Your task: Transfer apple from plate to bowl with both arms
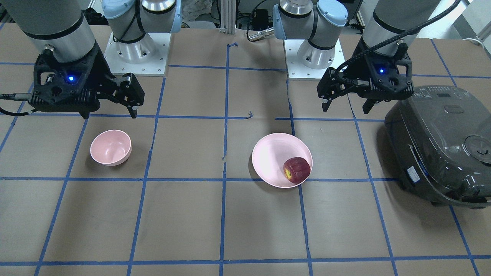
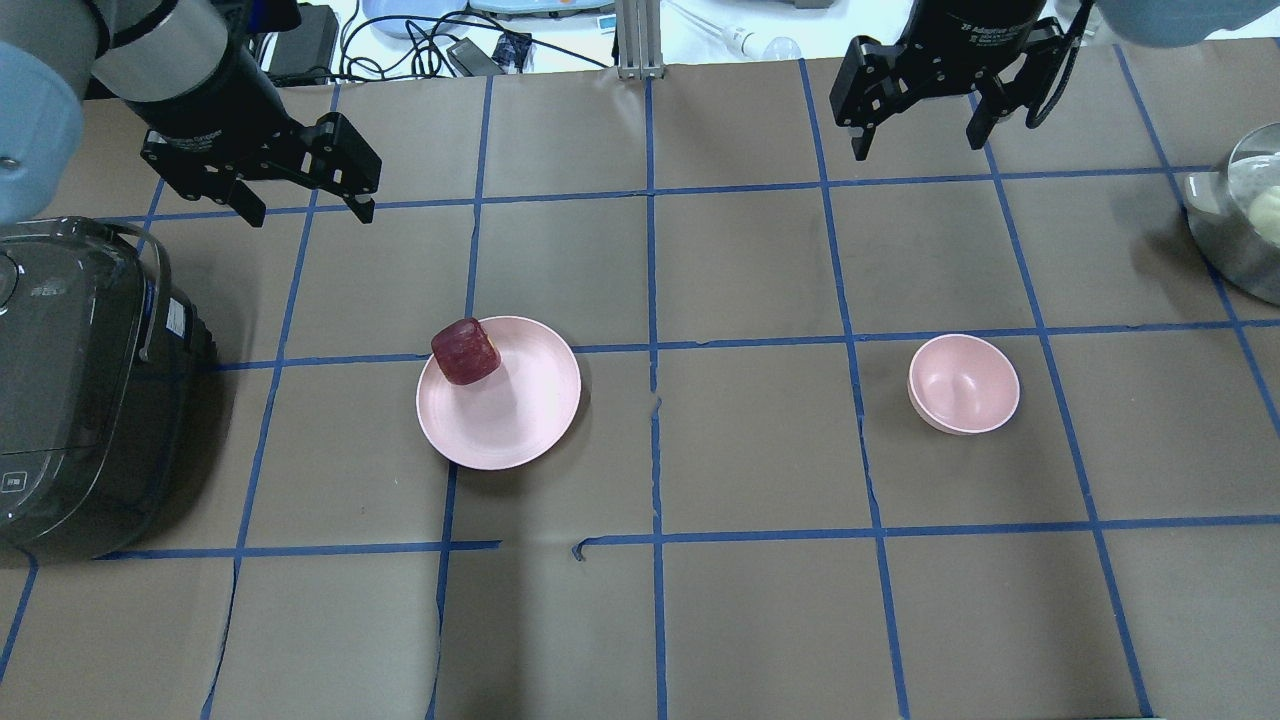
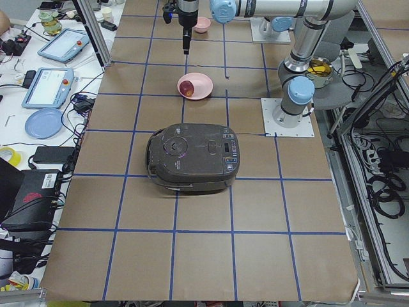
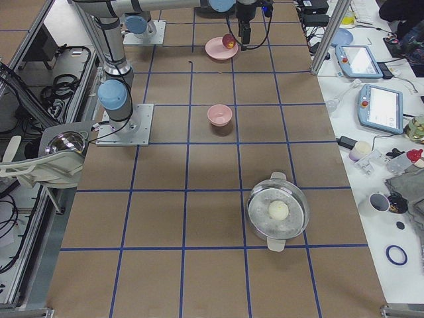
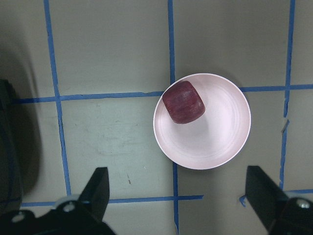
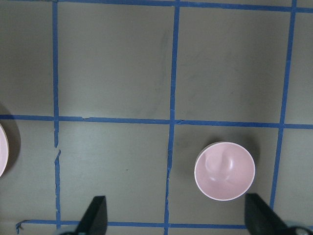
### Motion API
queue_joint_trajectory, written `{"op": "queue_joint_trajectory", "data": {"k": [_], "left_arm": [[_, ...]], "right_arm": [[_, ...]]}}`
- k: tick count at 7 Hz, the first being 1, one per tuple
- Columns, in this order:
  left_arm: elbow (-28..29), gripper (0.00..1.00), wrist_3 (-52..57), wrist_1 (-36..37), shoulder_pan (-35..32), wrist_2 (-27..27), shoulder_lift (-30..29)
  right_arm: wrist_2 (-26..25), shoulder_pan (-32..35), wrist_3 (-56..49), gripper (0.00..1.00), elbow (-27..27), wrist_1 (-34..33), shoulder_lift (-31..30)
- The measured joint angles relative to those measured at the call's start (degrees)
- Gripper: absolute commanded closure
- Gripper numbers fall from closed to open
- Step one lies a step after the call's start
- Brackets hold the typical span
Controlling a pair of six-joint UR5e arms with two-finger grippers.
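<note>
The dark red apple (image 1: 296, 169) lies on the pale pink plate (image 1: 272, 157), near the rim on the side away from the robot. In the overhead view the apple (image 2: 465, 351) sits at the plate's (image 2: 510, 410) upper left. The small pink bowl (image 1: 111, 147) stands empty, also seen overhead (image 2: 964, 384). My left gripper (image 2: 312, 213) is open and empty, raised over the plate. Its fingers (image 5: 98, 196) frame the apple (image 5: 184, 102) from above. My right gripper (image 2: 918, 143) is open and empty, raised beyond the bowl (image 6: 224, 171).
A dark grey rice cooker (image 2: 70, 390) stands at the table's left end, close to the left arm. A metal pot (image 2: 1245, 220) holding a pale ball sits at the right edge. Blue tape lines grid the brown table. The arm bases (image 1: 136, 46) stand at the robot's side.
</note>
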Motion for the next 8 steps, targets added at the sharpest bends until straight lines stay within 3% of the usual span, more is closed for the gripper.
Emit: {"op": "queue_joint_trajectory", "data": {"k": [4,6,7,8], "left_arm": [[-2.4,0.0,-2.1,1.0,-0.1,-0.4,-1.1],[-9.8,0.0,-7.8,11.5,-0.1,-0.5,-3.7],[-14.7,0.0,-11.6,19.7,-0.2,-1.0,-5.3],[-18.4,0.0,-16.6,26.4,-0.2,-2.6,-7.2]], "right_arm": [[-0.4,-3.0,-2.4,0.0,2.1,-0.2,0.3],[-1.2,-11.8,-8.2,0.03,11.1,-5.8,1.1],[-1.3,-16.3,-13.1,0.04,18.1,-13.1,1.7],[-1.1,-20.1,-17.4,0.16,25.6,-21.9,2.7]]}}
